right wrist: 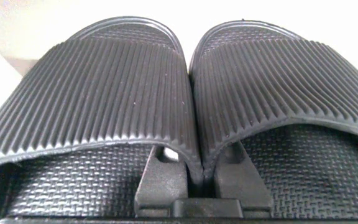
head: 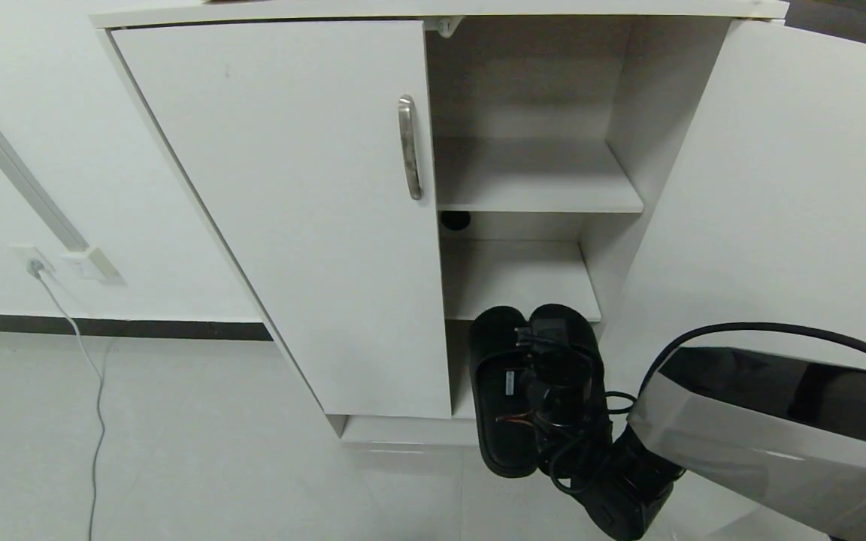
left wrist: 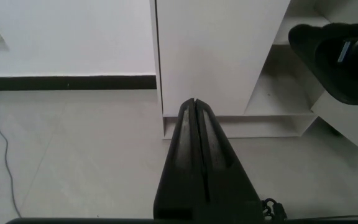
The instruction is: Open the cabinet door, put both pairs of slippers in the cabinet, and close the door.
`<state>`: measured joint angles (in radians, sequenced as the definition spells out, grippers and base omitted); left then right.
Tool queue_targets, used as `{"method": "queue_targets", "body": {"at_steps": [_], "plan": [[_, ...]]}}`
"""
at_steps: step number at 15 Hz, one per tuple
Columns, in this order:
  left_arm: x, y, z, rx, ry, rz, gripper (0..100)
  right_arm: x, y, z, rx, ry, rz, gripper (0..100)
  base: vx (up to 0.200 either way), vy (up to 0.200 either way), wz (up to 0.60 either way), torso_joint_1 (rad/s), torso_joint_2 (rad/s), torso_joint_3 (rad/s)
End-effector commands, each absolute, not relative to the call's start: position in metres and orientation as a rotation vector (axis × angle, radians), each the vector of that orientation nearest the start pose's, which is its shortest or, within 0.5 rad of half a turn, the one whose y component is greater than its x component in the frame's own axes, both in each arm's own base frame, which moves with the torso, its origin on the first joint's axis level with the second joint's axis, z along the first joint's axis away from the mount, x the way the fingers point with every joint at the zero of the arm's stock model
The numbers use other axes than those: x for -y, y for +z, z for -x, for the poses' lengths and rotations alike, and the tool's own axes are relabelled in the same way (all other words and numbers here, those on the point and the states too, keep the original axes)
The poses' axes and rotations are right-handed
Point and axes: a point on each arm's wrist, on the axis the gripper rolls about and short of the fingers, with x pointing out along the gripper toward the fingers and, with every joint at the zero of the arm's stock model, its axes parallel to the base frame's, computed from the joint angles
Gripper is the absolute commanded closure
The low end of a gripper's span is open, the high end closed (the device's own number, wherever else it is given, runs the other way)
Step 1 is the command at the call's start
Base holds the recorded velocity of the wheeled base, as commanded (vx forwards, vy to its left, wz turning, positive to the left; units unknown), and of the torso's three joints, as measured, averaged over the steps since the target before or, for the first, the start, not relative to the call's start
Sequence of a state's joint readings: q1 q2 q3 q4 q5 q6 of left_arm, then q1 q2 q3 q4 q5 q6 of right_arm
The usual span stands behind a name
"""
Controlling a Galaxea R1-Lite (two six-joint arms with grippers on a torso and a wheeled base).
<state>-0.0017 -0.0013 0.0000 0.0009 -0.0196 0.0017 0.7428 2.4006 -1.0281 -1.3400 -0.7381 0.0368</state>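
A pair of black slippers (head: pixel 501 391) hangs side by side, toes toward the cabinet, just in front of its lowest compartment. My right gripper (head: pixel 547 338) is shut on the slippers, pinching their two inner walls together (right wrist: pixel 194 168); the ribbed straps (right wrist: pixel 104 81) rise over its fingers (right wrist: pixel 163 177). The white cabinet has its left door (head: pixel 290 210) closed and its right door (head: pixel 779 188) swung open. My left gripper (left wrist: pixel 194 109) is shut with nothing in it, in front of the left end of the cabinet, and the slippers (left wrist: pixel 340 62) lie off to its right.
Two bare shelves (head: pixel 531 180) (head: pixel 516 278) show inside the open half. A metal handle (head: pixel 409 158) sits on the closed door. A wall socket (head: pixel 34 264) with a grey cable trailing over the floor lies to the left. The open door stands close beside my right arm.
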Motion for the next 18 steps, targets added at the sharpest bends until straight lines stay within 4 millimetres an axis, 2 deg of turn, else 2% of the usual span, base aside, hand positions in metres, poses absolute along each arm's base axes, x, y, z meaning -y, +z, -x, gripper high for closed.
{"method": "queue_targets", "body": {"at_steps": [1,12,18], "plan": [[0.0004,0.0753,0.0228,-0.002,-0.021,-0.002,100,-0.2758,0.0292,-0.3259,-0.048,-0.001,0.008,100,0.0,0.0,0.0,0.0,0.0,0.0],[0.0004,0.0753,0.0228,-0.002,-0.023,0.0,100,-0.2734,0.0325,-0.3291,-0.039,-0.01,0.004,100,0.0,0.0,0.0,0.0,0.0,0.0],[0.0004,0.0755,0.0228,0.0,-0.021,-0.002,100,-0.2734,0.0325,-0.3291,-0.039,-0.01,0.004,100,0.2,0.0,0.0,0.001,0.0,-0.002]]}}
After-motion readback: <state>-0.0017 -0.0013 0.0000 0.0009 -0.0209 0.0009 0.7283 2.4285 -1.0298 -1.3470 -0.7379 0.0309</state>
